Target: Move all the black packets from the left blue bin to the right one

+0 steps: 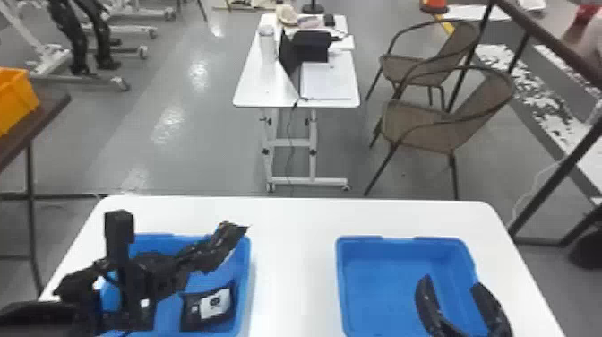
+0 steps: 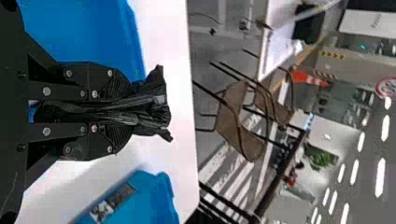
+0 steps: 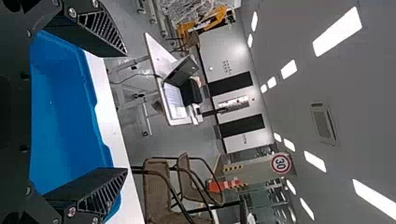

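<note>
left wrist view: the left gripper [image 2: 128,111], a pair of flat black fingers, is clenched on a black, crinkled plastic packet [image 2: 154,105]. the packet protrudes past the fingertips. beside one finger lies the right bin, a blue rectangular plastic tray [image 2: 130,42]; off the opposite finger is the left bin, a matching blue tray [image 2: 159,196]. a dark and pale item [image 2: 112,203] shows within the latter; its identity cannot be confirmed.

head view: the grasped packet is raised above the left bin, on a white flat-topped table [image 1: 293,264]. a second black packet with a white label [image 1: 210,307] lies in the left bin, on the inboard side of the clenched jaws. the right gripper [image 1: 451,283] is positioned over the right bin, fingers apart.

right wrist view: the right jaws are released and carry nothing; bare blue bin surface lies between them.

step in hand, as judged: transfer of one packet. next move: carry it sideways above both rims, bring it to the right jaws for a handover, then release it. the labelled packet requires a further cycle.
</note>
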`<state>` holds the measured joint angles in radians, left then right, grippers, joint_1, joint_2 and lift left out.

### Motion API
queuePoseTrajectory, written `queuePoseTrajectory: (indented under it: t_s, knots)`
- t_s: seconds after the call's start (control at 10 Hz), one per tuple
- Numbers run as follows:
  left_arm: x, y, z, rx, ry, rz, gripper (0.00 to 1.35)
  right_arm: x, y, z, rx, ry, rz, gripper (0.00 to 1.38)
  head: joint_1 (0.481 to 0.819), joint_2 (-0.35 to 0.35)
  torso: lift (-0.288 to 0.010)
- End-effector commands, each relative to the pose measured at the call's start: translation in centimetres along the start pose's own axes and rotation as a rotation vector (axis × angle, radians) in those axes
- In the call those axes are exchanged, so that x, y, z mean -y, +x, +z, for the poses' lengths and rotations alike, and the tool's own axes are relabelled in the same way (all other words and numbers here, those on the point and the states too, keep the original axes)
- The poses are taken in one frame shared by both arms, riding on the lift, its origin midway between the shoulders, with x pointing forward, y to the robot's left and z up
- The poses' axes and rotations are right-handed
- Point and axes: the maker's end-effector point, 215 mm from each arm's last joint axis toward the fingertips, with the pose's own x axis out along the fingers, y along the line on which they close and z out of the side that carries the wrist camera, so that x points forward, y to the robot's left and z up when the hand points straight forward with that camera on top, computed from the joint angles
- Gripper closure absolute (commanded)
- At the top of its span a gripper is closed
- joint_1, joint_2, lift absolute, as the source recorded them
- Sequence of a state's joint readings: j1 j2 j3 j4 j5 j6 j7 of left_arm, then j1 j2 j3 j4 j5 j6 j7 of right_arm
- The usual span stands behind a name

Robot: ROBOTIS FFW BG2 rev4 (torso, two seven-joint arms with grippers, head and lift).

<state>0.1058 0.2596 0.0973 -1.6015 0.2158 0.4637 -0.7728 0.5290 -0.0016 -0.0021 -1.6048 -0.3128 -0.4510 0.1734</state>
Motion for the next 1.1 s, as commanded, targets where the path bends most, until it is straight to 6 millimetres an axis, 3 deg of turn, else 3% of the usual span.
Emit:
queuePoseTrajectory:
  t_s: [0.0, 0.3, 0.4, 0.7, 1.0]
  knots:
    - [3.6, 1.5, 3.6, 0.031, 0.071, -0.106, 1.02, -2.2, 1.4, 1.3, 0.039, 0.083, 0.034, 0.14, 0.695, -0.019, 0.000]
    - [7.2, 4.9, 9.2, 0.046, 0.277, -0.221, 1.02, -9.8, 6.5, 5.5, 0.131, 0.306, 0.188, 0.14, 0.695, -0.044, 0.000]
    - [8.9, 6.0, 10.7, 0.056, 0.334, -0.266, 1.02, -11.3, 8.1, 6.3, 0.139, 0.330, 0.251, 0.14, 0.695, -0.034, 0.000]
    - [14.9, 9.5, 12.7, 0.073, 0.367, -0.429, 1.02, -13.4, 11.6, 6.4, 0.115, 0.373, 0.345, 0.14, 0.695, -0.053, 0.000]
    - [19.5, 12.1, 12.6, 0.058, 0.377, -0.560, 1.02, -15.5, 13.5, 7.3, 0.107, 0.371, 0.429, 0.14, 0.695, -0.101, 0.000]
